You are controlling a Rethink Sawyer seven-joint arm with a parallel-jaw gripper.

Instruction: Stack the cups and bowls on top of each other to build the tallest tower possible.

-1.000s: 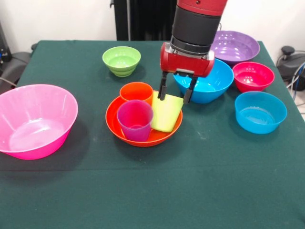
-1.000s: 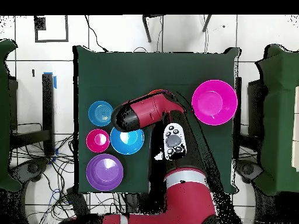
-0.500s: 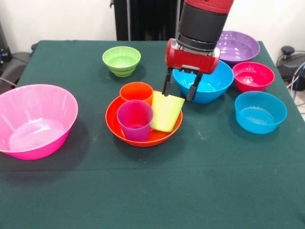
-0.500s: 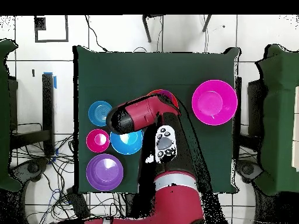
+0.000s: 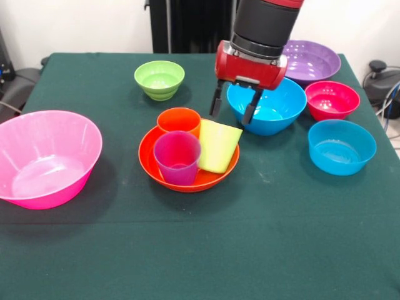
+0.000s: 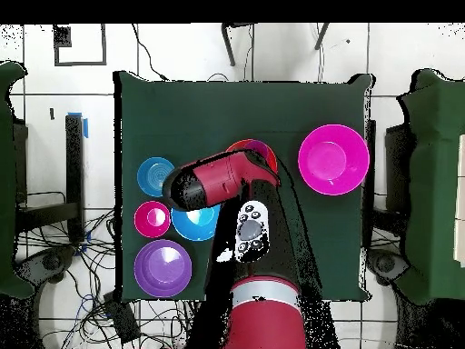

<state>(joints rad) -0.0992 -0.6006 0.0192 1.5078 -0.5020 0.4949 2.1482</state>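
Nearest you in the front view, the big pink bowl (image 5: 47,157) sits at the left of the green-clothed table (image 5: 200,250), upright and empty. Toward the centre, the orange bowl (image 5: 189,164) holds all three cups: the purple cup (image 5: 178,157) stands upright at its near side, the orange cup (image 5: 179,121) upright behind it, and the lime green cup (image 5: 218,145) tilted against the right of the bowl, its mouth facing up and right. At the right, the light blue bowl (image 5: 342,146) stands alone. Behind it you find the small red bowl (image 5: 332,100) and, beside that, the blue bowl (image 5: 267,106). The gripper (image 5: 234,107) hangs just above and behind the lime green cup, its two fingers spread apart, holding nothing. Farther back, the small green bowl (image 5: 159,79) sits left of centre and the purple bowl (image 5: 309,61) at the far right. No tower stands; nothing is stacked beyond the cups resting in the orange bowl.
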